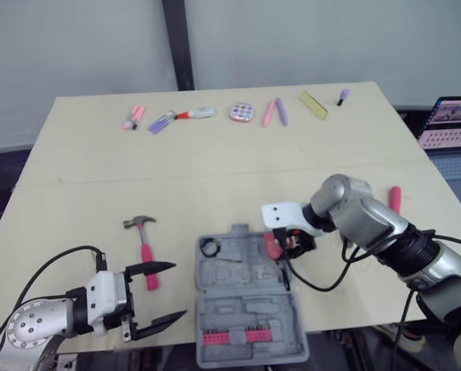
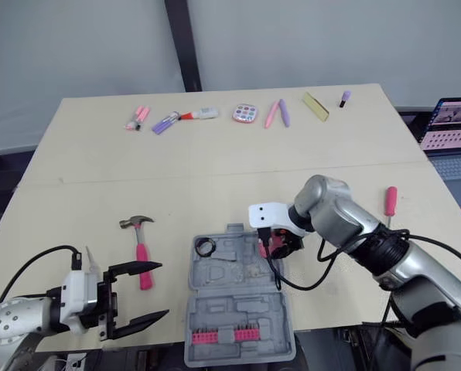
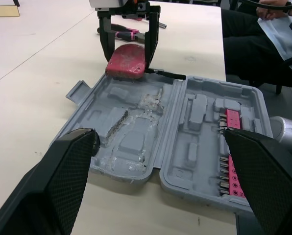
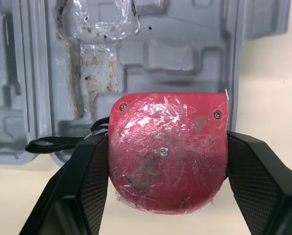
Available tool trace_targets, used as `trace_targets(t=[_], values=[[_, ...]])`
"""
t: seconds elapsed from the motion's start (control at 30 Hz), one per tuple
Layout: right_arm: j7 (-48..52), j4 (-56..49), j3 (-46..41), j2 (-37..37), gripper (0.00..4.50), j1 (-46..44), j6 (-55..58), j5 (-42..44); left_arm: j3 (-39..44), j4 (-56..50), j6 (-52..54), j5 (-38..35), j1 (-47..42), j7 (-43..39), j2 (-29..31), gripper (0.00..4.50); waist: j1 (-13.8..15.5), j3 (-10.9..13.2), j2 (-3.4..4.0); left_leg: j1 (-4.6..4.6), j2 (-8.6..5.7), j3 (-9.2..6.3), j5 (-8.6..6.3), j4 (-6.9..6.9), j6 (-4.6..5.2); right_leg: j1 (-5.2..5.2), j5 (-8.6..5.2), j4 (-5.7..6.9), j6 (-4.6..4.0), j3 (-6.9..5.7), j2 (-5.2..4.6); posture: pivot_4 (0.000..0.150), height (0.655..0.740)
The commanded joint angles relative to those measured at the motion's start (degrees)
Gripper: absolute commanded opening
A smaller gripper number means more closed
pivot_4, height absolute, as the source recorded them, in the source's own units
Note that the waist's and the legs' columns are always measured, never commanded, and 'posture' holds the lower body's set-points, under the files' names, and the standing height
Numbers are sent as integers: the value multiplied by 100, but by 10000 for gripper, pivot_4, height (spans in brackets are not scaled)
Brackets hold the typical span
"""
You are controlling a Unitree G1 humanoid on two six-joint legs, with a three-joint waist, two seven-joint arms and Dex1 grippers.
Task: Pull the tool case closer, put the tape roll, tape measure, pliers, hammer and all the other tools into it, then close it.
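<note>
One black tape roll lies in the open grey plastic tool case. My right gripper clamps the red tape measure, my left gripper gapes, and the pink-handled hammer is unpacked.

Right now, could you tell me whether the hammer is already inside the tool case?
No, the hammer lies on the table, to the robot's left of the open tool case.

Open grey tool case, red tape measure
</note>
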Motion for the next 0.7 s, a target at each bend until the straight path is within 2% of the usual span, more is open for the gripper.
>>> trace_targets(t=[0.03,0.67,0.7], values=[[22,-35,-64,62,29678,-75,-91,-125,21,-140,-89,11,62,11,-11,45000,6,0,0,0,0,0,0,0,0,0,0,0,0,0,0,1500,7400],[45,144,-81,352,29678,-36,-218,-374,-49,-239,-74,63,149,76,-23,45000,-1,0,1,0,0,0,0,0,0,0,0,0,0,0,0,1500,7400],[39,141,-87,354,34678,-35,-230,-379,-52,-240,-73,62,150,77,-19,45000,0,0,1,0,0,0,0,-1,0,0,0,0,0,0,0,1500,7400]])
